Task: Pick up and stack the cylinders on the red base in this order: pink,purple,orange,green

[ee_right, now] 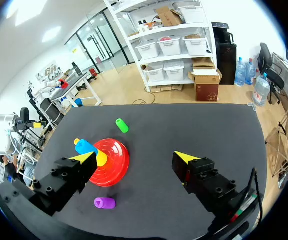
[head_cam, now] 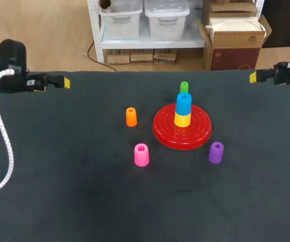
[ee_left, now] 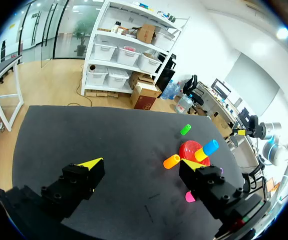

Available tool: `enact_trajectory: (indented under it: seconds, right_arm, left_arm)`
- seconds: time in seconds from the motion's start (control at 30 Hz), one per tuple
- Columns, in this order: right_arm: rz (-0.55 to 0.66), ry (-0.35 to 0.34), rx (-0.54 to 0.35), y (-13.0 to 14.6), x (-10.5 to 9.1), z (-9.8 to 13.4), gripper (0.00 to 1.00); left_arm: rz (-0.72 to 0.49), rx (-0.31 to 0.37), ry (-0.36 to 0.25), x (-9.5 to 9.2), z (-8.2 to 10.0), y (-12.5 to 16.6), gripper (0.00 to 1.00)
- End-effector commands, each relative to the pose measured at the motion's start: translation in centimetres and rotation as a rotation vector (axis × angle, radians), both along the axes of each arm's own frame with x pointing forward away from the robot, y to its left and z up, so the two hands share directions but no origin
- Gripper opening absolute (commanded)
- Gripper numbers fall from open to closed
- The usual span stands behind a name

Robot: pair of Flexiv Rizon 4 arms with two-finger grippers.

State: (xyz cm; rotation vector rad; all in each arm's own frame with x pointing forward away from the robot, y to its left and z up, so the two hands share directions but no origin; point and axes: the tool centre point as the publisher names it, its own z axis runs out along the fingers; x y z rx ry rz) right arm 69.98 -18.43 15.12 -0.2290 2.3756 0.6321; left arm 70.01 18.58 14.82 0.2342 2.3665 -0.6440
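Table [head_cam: 44, 201] far edge: left claw [ee_left: 141, 163] spread wide | right claw [ee_right: 134, 157] spread wide | red base [head_cam: 182, 133] central

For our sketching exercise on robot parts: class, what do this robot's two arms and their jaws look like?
Both the left arm and right arm end in blocky black jaws with bright yellow wedge tips. A white ribbed cable runs from the left arm.

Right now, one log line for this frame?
left gripper open; right gripper open; red base holds yellow, blue; pink, purple, orange, green loose on table
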Motion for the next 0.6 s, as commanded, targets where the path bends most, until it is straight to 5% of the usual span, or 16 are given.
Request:
enact_trajectory:
  seconds: [0.03, 0.57, 0.6]
  right_arm:
    - [0.001, 0.0, 0.001, 0.0, 0.0, 0.0, 1.0]
    - [0.001, 0.0, 0.001, 0.0, 0.0, 0.0, 1.0]
    - [0.001, 0.0, 0.001, 0.0, 0.0, 0.0, 1.0]
  left_arm:
    - [0.004, 0.007, 0.006, 0.0, 0.2, -0.1, 1.0]
    - [-0.005, 0.01, -0.005, 0.0, 0.2, -0.2, 1.0]
    - [-0.149, 0.019, -0.157, -1.2, 1.5, -2.1, 1.0]
